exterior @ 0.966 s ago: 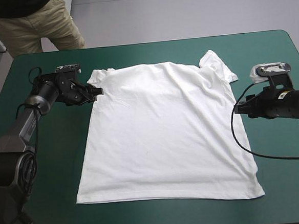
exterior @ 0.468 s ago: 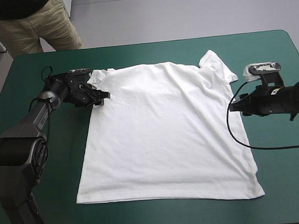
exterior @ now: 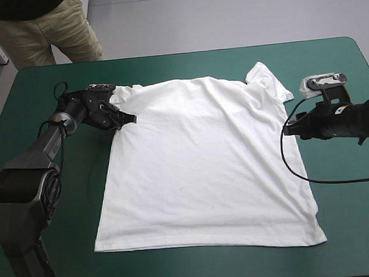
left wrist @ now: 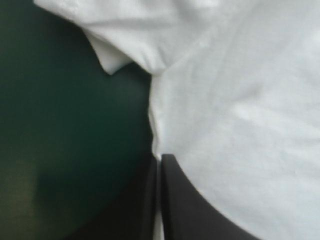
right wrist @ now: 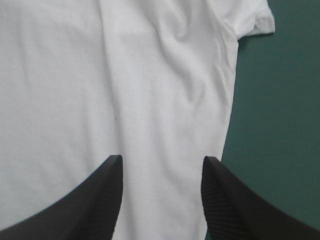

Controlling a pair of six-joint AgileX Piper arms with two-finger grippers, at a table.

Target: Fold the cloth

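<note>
Left fingers (left wrist: 190, 210) moved in, clamped on T-shirt (exterior: 205, 162) edge; right fingers (right wrist: 95, 205) apart over its edge: 1 grasp pending.

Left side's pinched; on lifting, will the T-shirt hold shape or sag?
Probably floppy: the T-shirt lies softly wrinkled, so it should sag from the left end effector, shut on its side edge. Likely light: the cloth pinched there is a thin sliver. The far side may drag over the teal-green cover.
</note>
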